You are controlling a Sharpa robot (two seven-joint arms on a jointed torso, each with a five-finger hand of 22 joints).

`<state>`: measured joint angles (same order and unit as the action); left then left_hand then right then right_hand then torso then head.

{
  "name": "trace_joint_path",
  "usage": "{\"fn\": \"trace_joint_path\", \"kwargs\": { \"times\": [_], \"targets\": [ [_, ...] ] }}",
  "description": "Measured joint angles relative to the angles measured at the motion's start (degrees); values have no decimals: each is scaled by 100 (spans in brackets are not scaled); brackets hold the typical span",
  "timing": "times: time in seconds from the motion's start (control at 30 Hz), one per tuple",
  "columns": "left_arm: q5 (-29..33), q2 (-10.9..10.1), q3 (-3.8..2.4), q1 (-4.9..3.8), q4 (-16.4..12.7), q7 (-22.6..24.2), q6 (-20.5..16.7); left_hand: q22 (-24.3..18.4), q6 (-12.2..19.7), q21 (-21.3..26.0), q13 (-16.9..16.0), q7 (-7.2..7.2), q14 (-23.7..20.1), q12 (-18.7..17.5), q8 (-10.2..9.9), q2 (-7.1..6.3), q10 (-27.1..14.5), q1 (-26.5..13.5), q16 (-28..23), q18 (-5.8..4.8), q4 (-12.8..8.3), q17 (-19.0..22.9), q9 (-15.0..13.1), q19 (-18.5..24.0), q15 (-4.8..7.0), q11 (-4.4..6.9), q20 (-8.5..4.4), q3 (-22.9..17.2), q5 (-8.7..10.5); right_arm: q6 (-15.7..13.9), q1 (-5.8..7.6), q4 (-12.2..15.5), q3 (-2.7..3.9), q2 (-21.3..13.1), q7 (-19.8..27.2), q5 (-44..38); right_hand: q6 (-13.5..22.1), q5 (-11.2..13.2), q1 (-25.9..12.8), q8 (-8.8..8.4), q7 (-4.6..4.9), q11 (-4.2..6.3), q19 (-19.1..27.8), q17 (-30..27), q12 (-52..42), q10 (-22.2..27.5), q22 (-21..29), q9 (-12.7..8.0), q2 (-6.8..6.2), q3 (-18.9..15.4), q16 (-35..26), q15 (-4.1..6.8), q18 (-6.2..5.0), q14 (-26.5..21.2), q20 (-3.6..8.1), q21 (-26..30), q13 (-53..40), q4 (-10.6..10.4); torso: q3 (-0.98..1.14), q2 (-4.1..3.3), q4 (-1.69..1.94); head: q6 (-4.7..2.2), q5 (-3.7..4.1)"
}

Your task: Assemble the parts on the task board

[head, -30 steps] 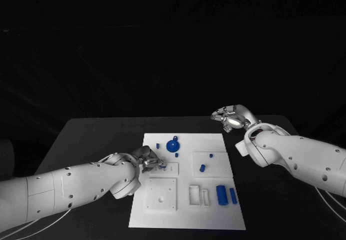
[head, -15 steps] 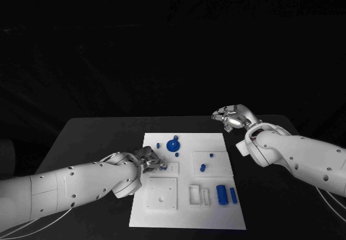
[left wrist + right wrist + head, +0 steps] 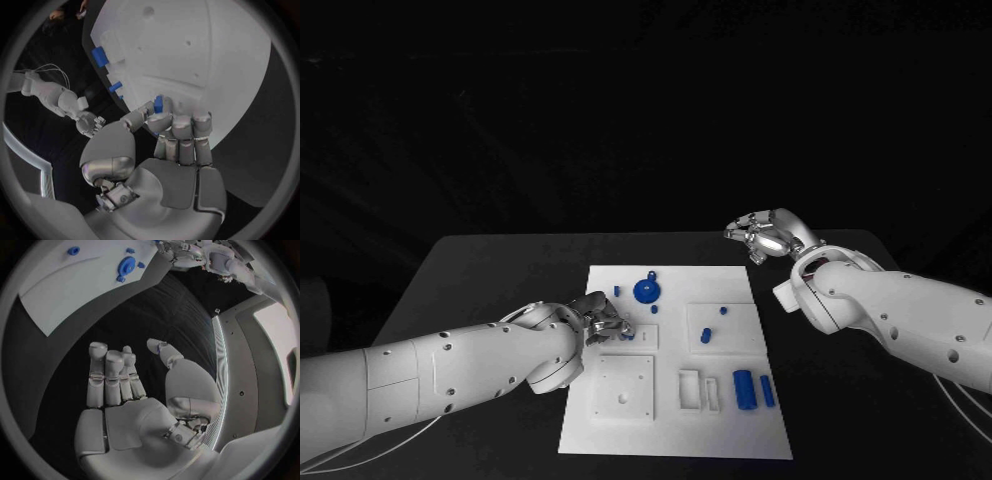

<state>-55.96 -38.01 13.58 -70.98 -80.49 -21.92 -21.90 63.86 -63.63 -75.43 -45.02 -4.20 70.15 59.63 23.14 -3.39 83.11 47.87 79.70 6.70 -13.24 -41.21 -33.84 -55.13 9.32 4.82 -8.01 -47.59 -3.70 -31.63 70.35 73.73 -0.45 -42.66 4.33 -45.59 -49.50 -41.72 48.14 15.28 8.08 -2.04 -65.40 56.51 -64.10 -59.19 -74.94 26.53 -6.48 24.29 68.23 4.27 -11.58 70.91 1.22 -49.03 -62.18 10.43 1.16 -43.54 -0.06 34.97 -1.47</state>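
- We see the black surface w/ the white task board lying in its middle.
- Left robot hand sits at the board's left edge, approx. mid-length; in the left wrist view its thumb and fingers pinch a small blue part right over the board.
- Right robot hand hangs off the board, beyond its far right corner; right wrist view shows it spread w/ nothing in it, palm bare.
- Other parts on the board: a round blue disc near the far end, w/ a small blue peg just beyond it.
- Two blue bars side by side near the right edge, towards the near end, beside white slots.
- Two small blue pieces at mid-board, right of centre.
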Motion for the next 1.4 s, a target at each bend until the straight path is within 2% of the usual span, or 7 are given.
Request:
{"fn": "trace_joint_path", "kwargs": {
  "times": [0.23, 0.83, 0.9, 0.97, 1.1, 1.4],
  "targets": [
    [-86, 11, -5, -6, 6, -21, 49, 0, -3, -22, 7, 3, 0, 27, 33, -94, 0, 94, 22, -2, 12, 8, 24, -1, 0, 0, -1, 10, 66, 0, 0, -2, 0, -1, 0, 3, 0, -22, 0, 0, -1, 0, 0, 0, 0, 0, 0, 0, 0, 0, 0, -1, -1, -1, 0, 0, 0, 0, -3, 0, 3, -1, -3],
    [-386, 27, -9, -12, 5, -52, 139, -11, -4, -44, 6, 4, 0, 83, 105, -297, 0, 294, 89, -7, 90, 13, 13, 2, 1, 0, 2, 124, 67, 1, 0, -5, 0, -5, -1, 27, 7, -22, 0, 0, -8, 0, 0, 0, 1, 0, 2, 1, 0, -16, 0, -2, -1, -3, 0, 0, 5, -16, -7, 0, 3, 9, -14],
    [-416, 28, -9, -12, 4, -52, 148, -11, -4, -49, 6, 4, -1, 94, 113, -303, 0, 299, 89, -6, 76, 18, 12, 2, 1, 0, 2, 224, 55, 1, 0, -6, 0, -5, -1, 29, -3, -22, 0, 0, 1, 0, 0, 0, 1, 0, 2, 1, 0, -16, 0, -8, -2, -8, 0, 0, 5, -16, -7, 0, 3, 9, -15],
    [-439, 28, -6, -9, 4, -56, 164, -11, -17, -89, 6, 17, 20, 116, 154, -285, -9, 282, 124, -6, -42, 26, -6, 2, 26, 9, 2, 524, -135, 1, 0, -9, 0, -5, -1, 31, -5, -49, 0, 0, 3, 0, 0, -1, -1, 0, 2, 1, 0, -16, 0, -8, -1, -9, 0, 0, 5, -16, -7, 0, 4, 13, -16],
    [-471, 26, -5, -8, 1, -63, 193, -11, -58, -89, 5, 58, 19, 116, 156, -260, -19, 268, 129, 0, -113, 36, -6, 2, 61, 22, 2, 685, -157, 1, 0, -11, 0, -5, -1, 33, -6, -50, -18, 0, 3, 0, 0, -5, -18, 0, 2, 1, 18, -16, 0, -9, -1, -9, 0, 0, 10, -16, -7, 0, 4, 15, -20],
    [-501, 26, -6, -9, -8, -68, 251, -29, -97, -89, 17, 97, 18, 116, 161, -250, -32, 278, 129, 2, 26, 56, 28, 2, 85, 36, 2, 836, -206, 1, -1, -14, 0, -6, -1, 37, -21, -79, -23, 0, 2, -1, -31, -5, -18, -1, 2, 1, 23, -16, 0, 11, -2, 11, 10, 0, 16, -16, -8, 1, 3, 18, -30]
  ]
}}
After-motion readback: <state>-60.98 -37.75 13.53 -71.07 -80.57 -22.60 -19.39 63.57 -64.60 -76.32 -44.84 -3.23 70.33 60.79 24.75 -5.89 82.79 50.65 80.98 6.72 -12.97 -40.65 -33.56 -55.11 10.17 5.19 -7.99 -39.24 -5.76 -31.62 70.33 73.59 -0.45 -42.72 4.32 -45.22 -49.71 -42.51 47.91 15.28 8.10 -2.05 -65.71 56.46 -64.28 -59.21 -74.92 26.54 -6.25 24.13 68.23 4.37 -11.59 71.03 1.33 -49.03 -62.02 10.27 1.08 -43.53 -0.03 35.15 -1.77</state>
